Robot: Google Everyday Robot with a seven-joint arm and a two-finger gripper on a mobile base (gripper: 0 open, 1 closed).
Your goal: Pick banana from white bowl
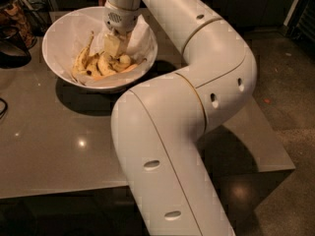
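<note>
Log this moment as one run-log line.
stage: pick, pre-lift | gripper: down inside white bowl | banana: lying in bowl, not lifted

The claw sits low inside the white bowl, taking up its right half. On the bowl's left side, above the banana, there is room to come in from above. The thick white arm blocks the right of the worktop. Dark objects crowd the worktop's far left edge. A hand could pass over the front left.
</note>
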